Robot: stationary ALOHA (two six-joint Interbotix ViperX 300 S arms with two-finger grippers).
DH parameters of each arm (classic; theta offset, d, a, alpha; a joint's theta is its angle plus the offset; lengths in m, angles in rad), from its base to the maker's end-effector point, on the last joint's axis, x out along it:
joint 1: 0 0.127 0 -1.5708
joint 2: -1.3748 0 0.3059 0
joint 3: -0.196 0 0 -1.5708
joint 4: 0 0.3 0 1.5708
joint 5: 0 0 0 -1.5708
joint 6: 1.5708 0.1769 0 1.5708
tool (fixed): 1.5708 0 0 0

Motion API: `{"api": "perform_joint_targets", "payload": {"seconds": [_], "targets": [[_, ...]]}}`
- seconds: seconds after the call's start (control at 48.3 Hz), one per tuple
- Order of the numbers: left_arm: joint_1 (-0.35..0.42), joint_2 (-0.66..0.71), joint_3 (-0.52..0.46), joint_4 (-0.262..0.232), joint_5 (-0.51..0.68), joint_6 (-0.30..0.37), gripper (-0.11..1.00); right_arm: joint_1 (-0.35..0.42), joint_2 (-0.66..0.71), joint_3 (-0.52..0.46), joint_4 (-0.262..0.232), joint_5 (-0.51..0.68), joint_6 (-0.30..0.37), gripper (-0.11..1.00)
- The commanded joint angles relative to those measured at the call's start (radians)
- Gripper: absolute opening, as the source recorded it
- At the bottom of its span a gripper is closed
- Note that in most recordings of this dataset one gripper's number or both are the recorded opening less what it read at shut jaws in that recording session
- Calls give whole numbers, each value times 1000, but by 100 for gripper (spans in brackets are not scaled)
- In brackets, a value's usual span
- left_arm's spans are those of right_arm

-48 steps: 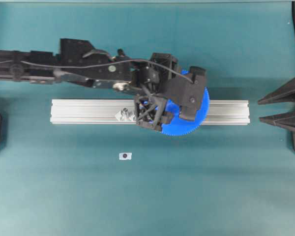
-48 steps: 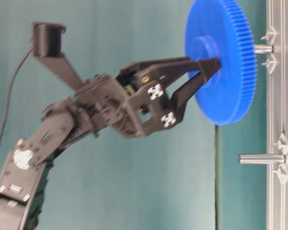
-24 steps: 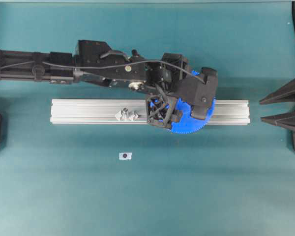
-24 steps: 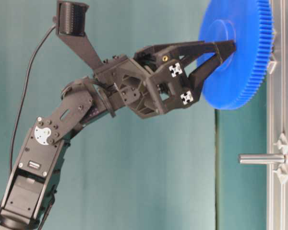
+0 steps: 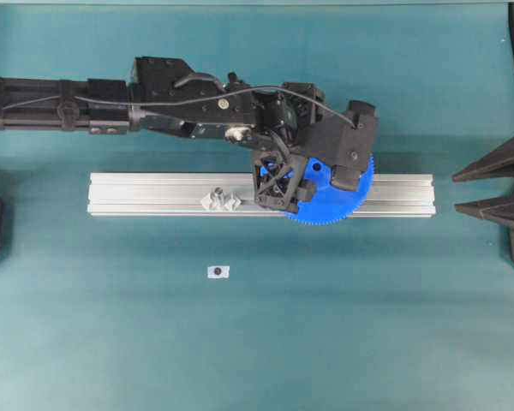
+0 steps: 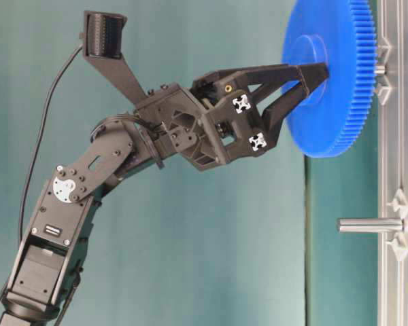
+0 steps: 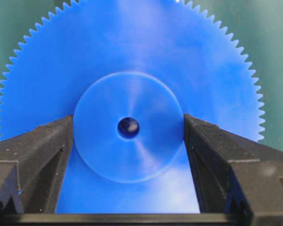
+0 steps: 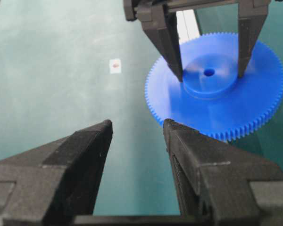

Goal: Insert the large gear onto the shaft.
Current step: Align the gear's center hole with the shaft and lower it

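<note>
The large gear [image 6: 336,102] is a bright-blue toothed disc held flat-on to the rail. My left gripper [image 6: 311,80] is shut on its raised hub, one finger on each side [image 7: 128,125]. The hub's small hole [image 7: 128,127] looks dark. A short stub of the shaft [image 6: 380,68] shows between the gear's back and the rail. The rest of the shaft is hidden by the gear. From overhead the gear [image 5: 343,201] lies over the rail under the left wrist. My right gripper [image 8: 137,125] stands open and empty, facing the gear [image 8: 254,108] from the right [image 5: 453,192].
A silver aluminium rail [image 5: 154,193] lies across the teal table. A second look-alike pin [image 6: 370,225] stands bare on it, left of the gear when seen from overhead [image 5: 220,200]. A small white sticker with a dark dot [image 5: 218,271] lies in front of the rail.
The left arm carried the gear to the right along the rail and in toward it. The pin behind the gear is still mostly covered. The right gripper stayed still.
</note>
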Motion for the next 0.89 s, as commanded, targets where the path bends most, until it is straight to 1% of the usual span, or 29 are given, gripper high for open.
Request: {"api": "perform_joint_targets", "payload": {"seconds": [0.0, 0.331, 0.6, 0.87], "targets": [[35, -18, -23, 8, -2, 6, 77, -3, 6, -11, -2, -5, 8, 57], [34, -12, -58, 8, 12, 9, 77, -5, 8, -12, -2, -6, 8, 57], [32, -6, -61, 8, 8, -11, 77, -5, 6, -12, 0, -5, 8, 57], [32, -6, -61, 8, 8, -9, 77, -5, 6, -11, 0, -5, 8, 57]]}}
